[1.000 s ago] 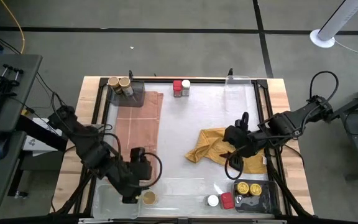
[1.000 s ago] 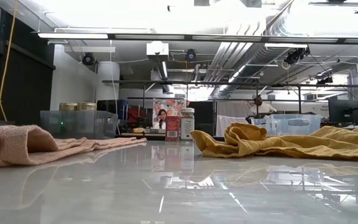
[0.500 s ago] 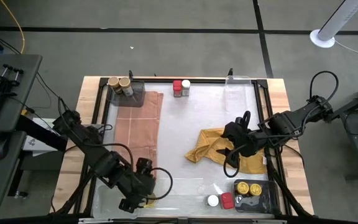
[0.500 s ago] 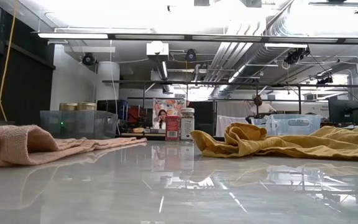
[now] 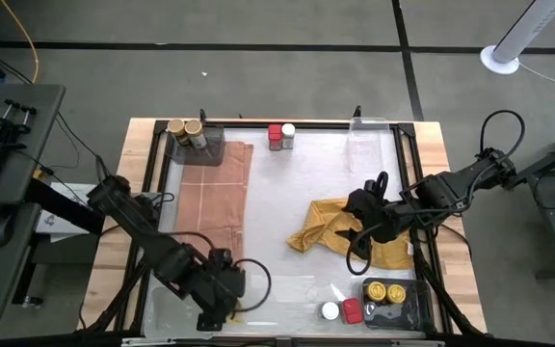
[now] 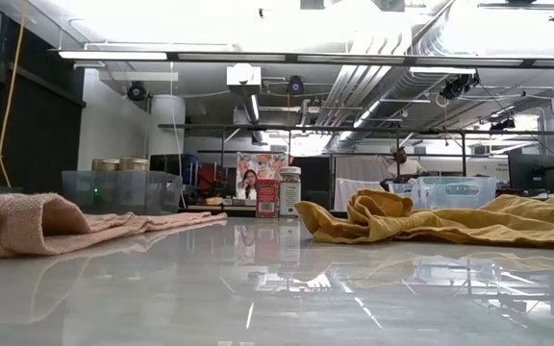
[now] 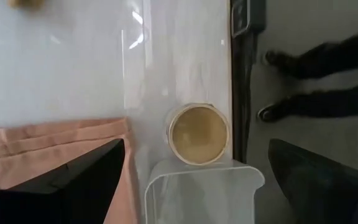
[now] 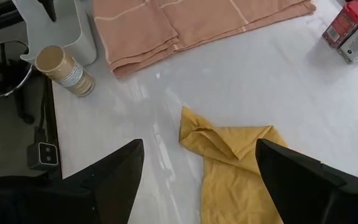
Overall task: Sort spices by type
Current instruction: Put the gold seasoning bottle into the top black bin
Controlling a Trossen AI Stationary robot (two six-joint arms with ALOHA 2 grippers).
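Note:
A tan-lidded spice jar point(image 7: 199, 134) stands upright on the white table near its near-left corner, beside a clear tray point(image 7: 166, 190). My left gripper point(image 7: 196, 149) hangs open above it, pointing steeply down, a finger on each side and clear of it; in the high view the left gripper point(image 5: 223, 306) covers the jar. My right gripper point(image 8: 197, 158) waits open over the mustard-yellow cloth point(image 5: 330, 226). Two tan-lidded jars point(image 5: 186, 129) sit in a tray at the far left. A red and a white jar point(image 5: 280, 135) stand at the far edge.
A folded pink cloth point(image 5: 215, 193) lies left of centre. At the near right a dark tray point(image 5: 398, 304) holds two gold-lidded jars point(image 5: 385, 291), with a red jar point(image 5: 353, 310) and a white jar point(image 5: 330, 310) beside it. A black frame point(image 5: 417, 183) rims the table.
My left gripper has moved down and toward the table's near edge, a little to the right, and now stands over the tan-lidded jar, which it hides in the high view. The jar has stayed in place.

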